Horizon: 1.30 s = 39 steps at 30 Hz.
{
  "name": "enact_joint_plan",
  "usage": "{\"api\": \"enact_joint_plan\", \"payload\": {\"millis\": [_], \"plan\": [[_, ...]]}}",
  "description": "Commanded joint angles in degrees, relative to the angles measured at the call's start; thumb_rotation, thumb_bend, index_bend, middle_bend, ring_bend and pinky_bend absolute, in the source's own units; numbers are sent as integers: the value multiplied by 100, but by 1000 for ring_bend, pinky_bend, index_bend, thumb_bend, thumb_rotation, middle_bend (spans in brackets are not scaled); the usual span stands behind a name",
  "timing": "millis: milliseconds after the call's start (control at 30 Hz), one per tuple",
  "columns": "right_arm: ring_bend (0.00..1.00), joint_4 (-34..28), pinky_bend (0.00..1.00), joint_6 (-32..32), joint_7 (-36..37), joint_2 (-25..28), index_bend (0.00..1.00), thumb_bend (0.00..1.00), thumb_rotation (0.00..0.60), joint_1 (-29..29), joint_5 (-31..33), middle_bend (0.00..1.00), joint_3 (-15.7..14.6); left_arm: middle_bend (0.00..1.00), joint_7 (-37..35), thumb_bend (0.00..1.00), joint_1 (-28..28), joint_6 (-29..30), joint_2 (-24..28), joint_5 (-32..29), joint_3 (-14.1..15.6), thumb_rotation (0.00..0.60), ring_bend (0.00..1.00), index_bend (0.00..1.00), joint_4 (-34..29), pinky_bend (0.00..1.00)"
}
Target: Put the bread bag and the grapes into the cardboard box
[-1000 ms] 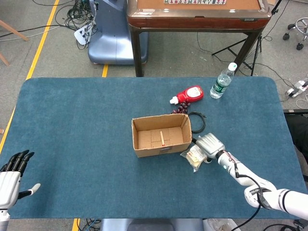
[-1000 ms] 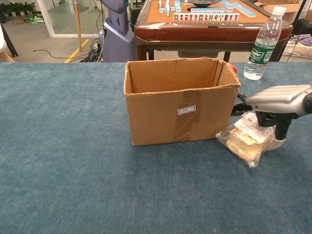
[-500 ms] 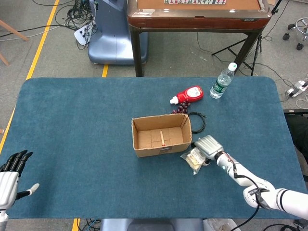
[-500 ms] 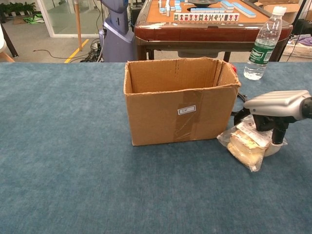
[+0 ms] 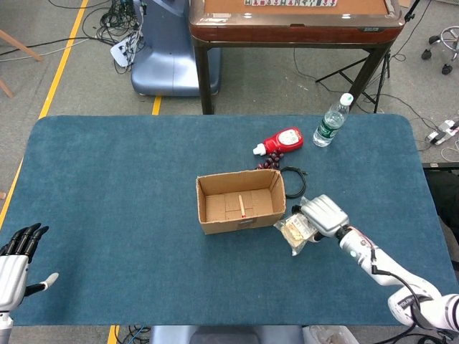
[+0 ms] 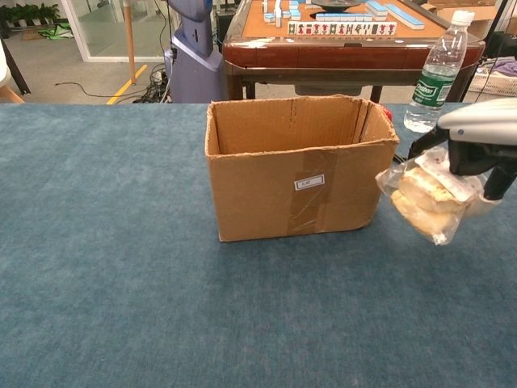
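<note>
- Blue felt covers the table [image 5: 107,186], with a mahjong table [image 6: 347,36] standing behind it.
- Right hand [image 5: 326,215] grips the bread bag [image 5: 295,231], fingers closed on its top; in the chest view the bag [image 6: 426,200] hangs clear of the felt, just right of the open cardboard box [image 6: 299,166].
- Left hand [image 5: 16,261] rests empty at the near left edge, fingers apart.
- Grapes [image 5: 268,164] lie behind the box, beside a red bottle [image 5: 280,140].
- A small white label [image 6: 309,183] marks the box front; its writing is too small to read.
</note>
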Motion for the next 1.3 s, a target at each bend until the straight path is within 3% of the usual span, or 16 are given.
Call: {"api": "enact_joint_plan", "payload": {"millis": [33,267,500,700,867,1133,1300], "plan": [[1000,-635,1000,482,15,571,716,202,600,-167,-301,1000,67,119,12,0,4,-17,-5,-10,-15,600,111,143,1,298],[1000,-1306,1000,1101,135,1203,716,202,600,-342,-517,1000,284,119,80,0,17,-69,-20,6,-27,600,111,143,-13,298],[1000,-1378,1000,1238,-22,1119,716,219,600,-140,-230,1000,717,119,82,0,31,-91,-27,19,-51,600,111,143,-16,298],[1000,-1127,1000,1075,-725,451,716,221,600,332,550,1000,1120,119,-22,0,47,-98,4,38,-67,600,111,143,-26,298],[1000,-740,1000,1193,-1671,-497,679,221,600,796,1312,1000,1366,119,-158,0,62,-116,61,44,-76,600,111,143,-30,298],[1000,20,1000,1188,-2442,-1692,584,209,600,1444,1948,1000,1474,119,-322,0,104,-78,147,97,-79,600,111,143,-52,298],[1000,262,1000,1045,-2493,-2098,426,39,600,1666,2124,1000,1442,119,-416,0,135,-43,204,110,-88,600,111,143,-62,298]]}}
